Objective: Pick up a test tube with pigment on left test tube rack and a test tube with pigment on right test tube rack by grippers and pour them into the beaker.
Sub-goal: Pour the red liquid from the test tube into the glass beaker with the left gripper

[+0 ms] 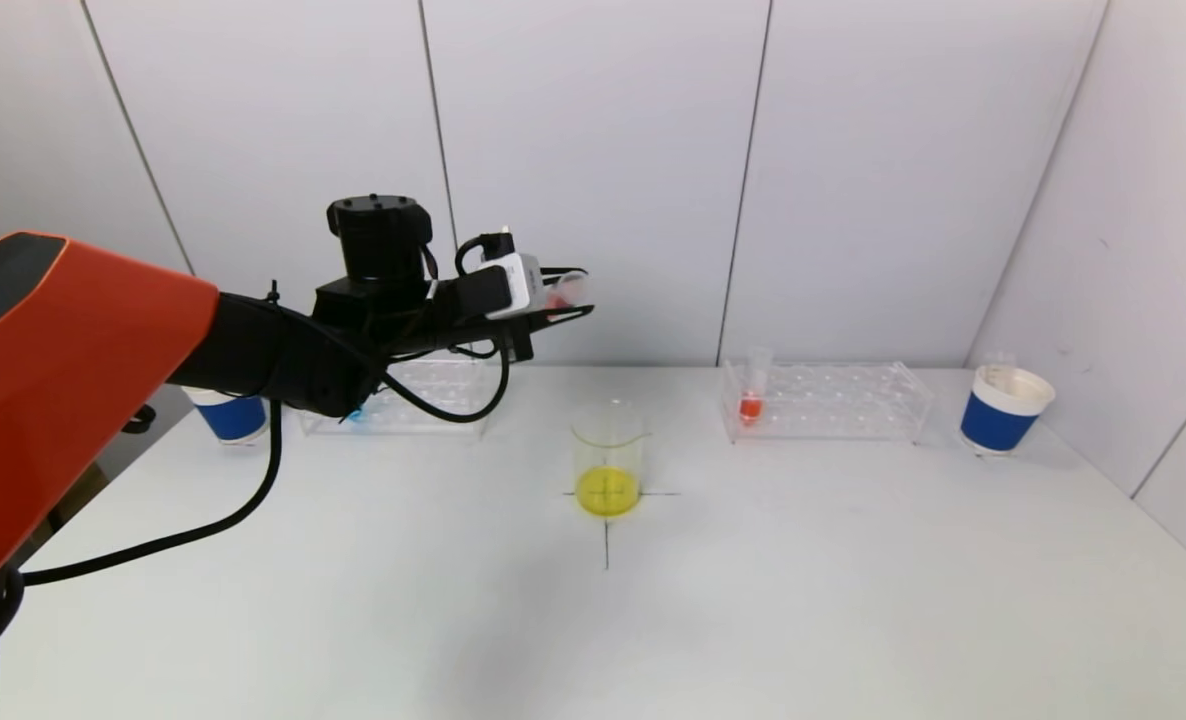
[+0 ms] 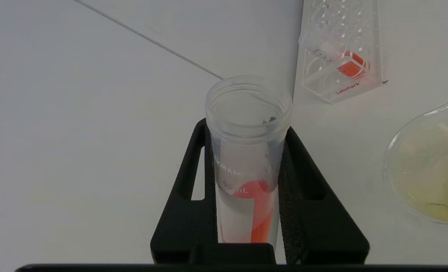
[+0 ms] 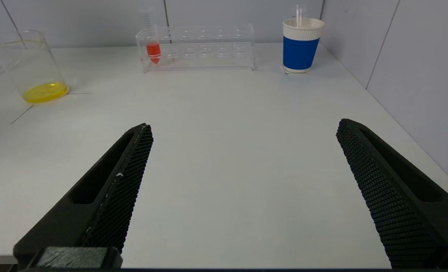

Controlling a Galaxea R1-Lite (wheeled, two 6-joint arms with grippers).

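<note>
**Lena:** Head view first, biggest things down. What's on your screen?

**Me:** I see the white table (image 1: 803, 600) with wall panels behind it. My orange-and-black left arm (image 1: 73, 390) reaches in from the left, raised well above the surface. Two clear plastic test tube racks stand along the far edge: the left rack (image 1: 423, 400) partly behind the arm, the right rack (image 1: 828, 402) on the other side. A blue-and-white paper cup (image 1: 1005, 408) sits just beyond the right rack, and a second blue cup (image 1: 231, 415) shows under the arm at the left.

**Lena:** And the beaker?

**Me:** The clear glass beaker (image 1: 608, 460) stands between the racks on a drawn cross, a shallow layer of yellow liquid in its bottom.

**Lena:** Grippers?

**Me:** My left gripper (image 2: 246, 151) is clamped on a clear plastic test tube with orange pigment (image 2: 246, 166). In the head view that tube lies nearly level in the air, its open mouth pointing right, up and to the left of the beaker. The pigment sits low in the tube, near the gripper's base.

**Lena:** Right side?

**Me:** My right gripper (image 3: 243, 181) is held level, well above bare table near me, jaws spread wide, holding nothing. A second orange-filled tube (image 3: 153, 47) stands upright in the right rack's end slot nearest the beaker.
</note>
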